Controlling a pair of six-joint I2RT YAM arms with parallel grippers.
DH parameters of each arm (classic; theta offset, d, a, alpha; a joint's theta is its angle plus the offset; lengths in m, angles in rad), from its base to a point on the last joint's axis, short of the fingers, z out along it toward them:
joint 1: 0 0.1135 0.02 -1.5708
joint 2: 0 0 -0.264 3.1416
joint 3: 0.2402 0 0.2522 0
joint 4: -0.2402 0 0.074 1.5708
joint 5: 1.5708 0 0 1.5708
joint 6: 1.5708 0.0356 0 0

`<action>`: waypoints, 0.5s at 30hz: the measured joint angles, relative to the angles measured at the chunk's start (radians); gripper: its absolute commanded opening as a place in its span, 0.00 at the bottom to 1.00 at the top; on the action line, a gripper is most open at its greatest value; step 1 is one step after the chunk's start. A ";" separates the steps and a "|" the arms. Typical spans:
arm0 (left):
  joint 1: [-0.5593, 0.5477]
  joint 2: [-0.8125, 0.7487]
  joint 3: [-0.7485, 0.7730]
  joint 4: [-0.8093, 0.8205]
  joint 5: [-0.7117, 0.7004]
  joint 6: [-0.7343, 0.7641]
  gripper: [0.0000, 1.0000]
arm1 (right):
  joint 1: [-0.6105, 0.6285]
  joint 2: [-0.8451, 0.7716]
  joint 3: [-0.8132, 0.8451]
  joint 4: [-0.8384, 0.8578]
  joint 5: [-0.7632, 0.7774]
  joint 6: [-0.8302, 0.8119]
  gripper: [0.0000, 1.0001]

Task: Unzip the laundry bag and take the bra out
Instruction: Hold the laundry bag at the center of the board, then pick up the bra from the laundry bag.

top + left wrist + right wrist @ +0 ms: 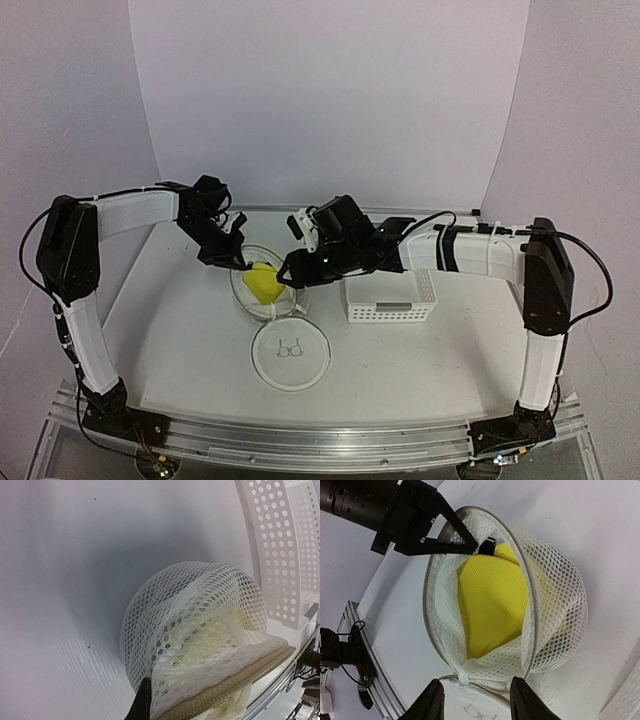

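Observation:
The round white mesh laundry bag (252, 296) stands open on the table, its flat lid with the bra drawing (290, 352) lying flat in front. The yellow bra (263, 283) sits inside it; in the right wrist view the bra (492, 597) fills the bag's opening (555, 610). My left gripper (236, 259) is shut on the bag's left rim; that pinch also shows in the right wrist view (482, 545), and in the left wrist view (150, 705) the mesh (200, 625) is against one black finger. My right gripper (293, 270) is open and empty just at the right rim (477, 702).
A white perforated plastic basket (392, 300) stands right of the bag, close under my right arm; its wall shows in the left wrist view (285, 545). The lid's drawing lies between my right fingers (475, 712). The table's front rail (300, 440) is near.

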 measured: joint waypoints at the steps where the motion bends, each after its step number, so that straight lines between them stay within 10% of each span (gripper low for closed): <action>1: -0.003 0.000 0.000 0.000 0.000 -0.005 0.00 | 0.001 0.000 0.006 -0.002 0.000 0.003 0.47; 15: -0.059 -0.132 -0.084 -0.002 -0.014 -0.118 0.00 | 0.034 0.157 0.230 0.018 -0.035 0.123 0.37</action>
